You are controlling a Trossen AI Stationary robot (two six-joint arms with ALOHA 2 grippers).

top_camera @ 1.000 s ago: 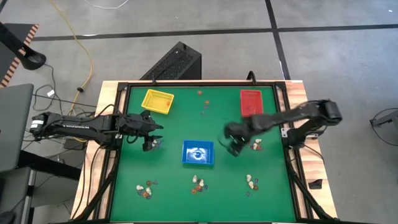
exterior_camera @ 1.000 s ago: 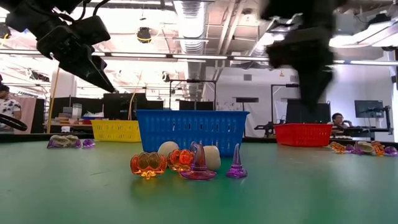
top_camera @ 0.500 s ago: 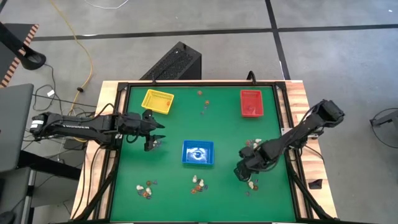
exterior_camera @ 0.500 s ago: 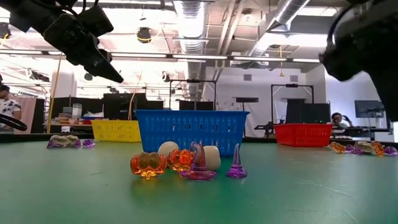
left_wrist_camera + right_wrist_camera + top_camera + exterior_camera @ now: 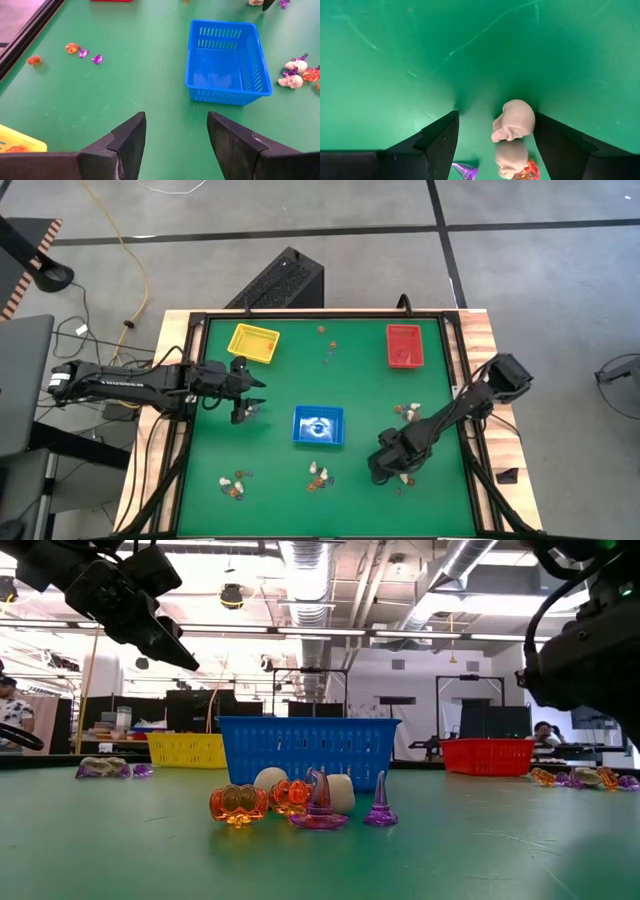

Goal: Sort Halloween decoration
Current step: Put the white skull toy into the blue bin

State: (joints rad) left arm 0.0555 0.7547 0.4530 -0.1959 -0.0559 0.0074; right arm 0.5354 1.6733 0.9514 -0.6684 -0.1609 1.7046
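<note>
- Right hand (image 5: 495, 145), fingers spread, hangs over a whitish skull (image 5: 515, 120), well apart from the blue tray (image 5: 318, 426).
- Skull looks light, hard, slick; pinch its rounded sides.
- Left hand (image 5: 175, 135) waits spread beside that tray.

Illumination is bright and even, supplied by ceiling strip lights (image 5: 300, 560). Shadows on the green worktop (image 5: 280, 395) are soft. The right end effector (image 5: 585, 650) appears sharp at close range.
</note>
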